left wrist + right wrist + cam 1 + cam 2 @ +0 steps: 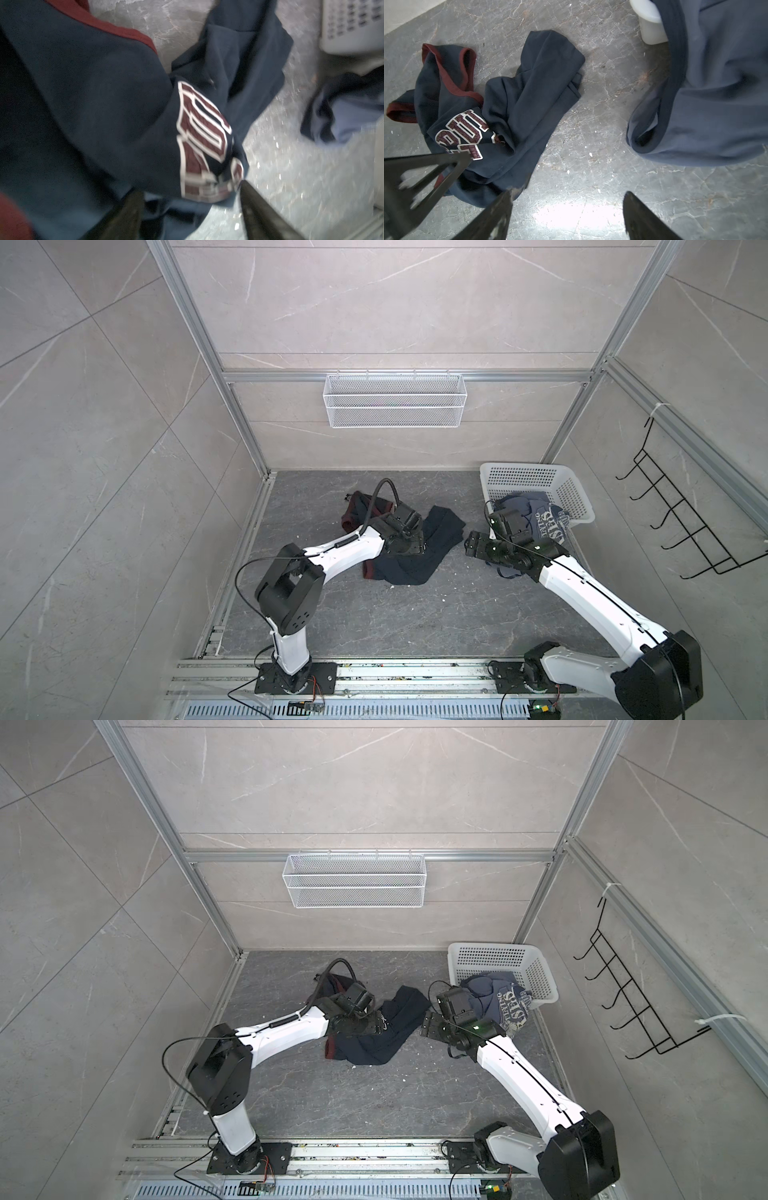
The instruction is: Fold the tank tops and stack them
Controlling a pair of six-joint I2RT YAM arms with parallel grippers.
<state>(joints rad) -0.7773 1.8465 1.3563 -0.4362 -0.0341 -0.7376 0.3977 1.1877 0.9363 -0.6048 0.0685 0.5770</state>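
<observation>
A dark navy tank top (440, 539) (399, 1023) with maroon trim lies crumpled on the grey floor, its maroon print showing (203, 133) (519, 99). My left gripper (409, 545) (190, 193) is above it, jaws apart with no cloth between the fingers; the view is blurred. The slate-blue tank top (548, 522) (507, 1002) (716, 83) with whitish lettering hangs over the near rim of the white basket (536, 481). My right gripper (473, 545) (566, 197) stands open over bare floor between the two shirts, holding nothing.
The white perforated basket (498, 957) sits at the back right corner. A white wire shelf (395, 400) hangs on the back wall and a black hook rack (681, 514) on the right wall. Aluminium frame rails border the floor.
</observation>
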